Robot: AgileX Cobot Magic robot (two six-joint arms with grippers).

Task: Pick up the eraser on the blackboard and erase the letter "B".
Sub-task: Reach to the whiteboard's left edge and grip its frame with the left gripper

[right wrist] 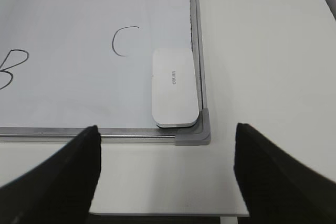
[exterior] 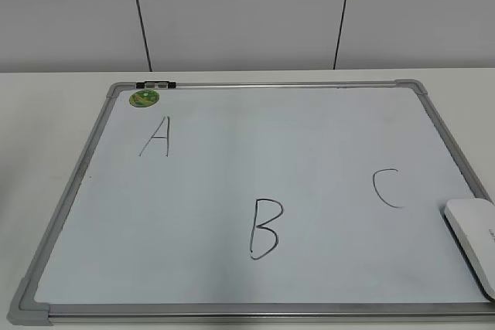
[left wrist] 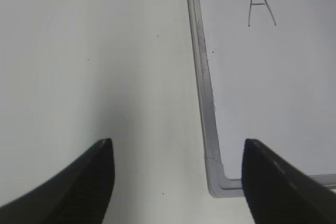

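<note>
White table (exterior: 46,113) carried the blackboard (exterior: 232,85), with the eraser (right wrist: 174,87) lying in its near right corner, untouched. Right claw (right wrist: 167,166) and left claw (left wrist: 177,179) hung released and empty. Letter "B" (exterior: 265,229) remained intact; pickup and erasing were outstanding

Eraser (exterior: 473,239) cut by exterior view's edge

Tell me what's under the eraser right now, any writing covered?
The eraser lies flat on the blackboard in its near right corner, against the frame. The C and B sit clear of it. Whatever lies beneath it is hidden.
</note>
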